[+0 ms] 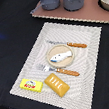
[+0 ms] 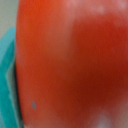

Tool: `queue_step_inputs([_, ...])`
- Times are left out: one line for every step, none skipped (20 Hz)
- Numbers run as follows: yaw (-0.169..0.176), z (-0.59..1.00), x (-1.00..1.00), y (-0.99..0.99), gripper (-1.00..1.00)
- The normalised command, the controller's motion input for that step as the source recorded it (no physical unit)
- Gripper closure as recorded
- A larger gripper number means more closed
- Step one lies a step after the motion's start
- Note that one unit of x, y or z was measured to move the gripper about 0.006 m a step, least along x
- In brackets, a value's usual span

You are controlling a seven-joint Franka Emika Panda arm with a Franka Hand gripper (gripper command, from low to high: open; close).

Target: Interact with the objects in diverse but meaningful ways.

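Tomato (image 2: 70,65) fills the wrist view, red and blurred, a teal edge (image 2: 6,80) beside it; gripper state, can't tell. In the exterior view, fish (image 1: 59,55) sits on a plate at mat (image 1: 88,70) centre, packet (image 1: 30,84) and biscuit (image 1: 57,84) lower left, two pots (image 1: 50,0) up top. Packet lettering too small to read.

Before me a black tabletop (image 1: 8,42) carries a pale woven placemat (image 1: 87,60) and, at its far edge, a flat pinkish-brown board (image 1: 92,15).
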Motion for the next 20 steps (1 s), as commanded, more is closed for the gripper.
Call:
queue_step_inputs([0.038,-0.43,-0.27,0.0,1.0])
queue_step_inputs([0.036,-0.41,-0.26,0.0,1.0])
queue_step_inputs([0.036,-0.4,-0.29,0.0,1.0])
queue_step_inputs([0.035,-0.37,-0.3,0.0,1.0])
queue_step_inputs([0.034,-0.35,-0.31,0.0,1.0])
queue_step_inputs([0.033,-0.33,-0.33,0.0,1.0])
queue_step_inputs([0.034,-0.31,-0.33,0.02,1.0])
queue_step_inputs([0.034,-0.31,-0.33,0.02,1.0])
queue_step_inputs([0.032,-0.3,-0.33,0.02,1.0])
queue_step_inputs([0.032,-0.28,-0.31,0.01,1.0])
queue_step_inputs([0.029,-0.27,-0.29,0.03,1.0])
queue_step_inputs([0.028,-0.25,-0.26,0.05,1.0])
queue_step_inputs([0.025,-0.2,-0.26,0.07,1.0])
queue_step_inputs([0.024,-0.15,-0.2,0.07,1.0])
queue_step_inputs([0.018,-0.12,-0.16,0.07,1.0])
queue_step_inputs([0.005,-0.05,-0.04,0.08,-1.0])
queue_step_inputs([0.0,-0.01,0.0,0.13,-1.0])
queue_step_inputs([0.0,0.0,0.0,0.13,-1.0])
queue_step_inputs([0.0,0.0,0.0,0.11,-1.0])
queue_step_inputs([0.0,-0.03,0.0,0.1,-1.0])
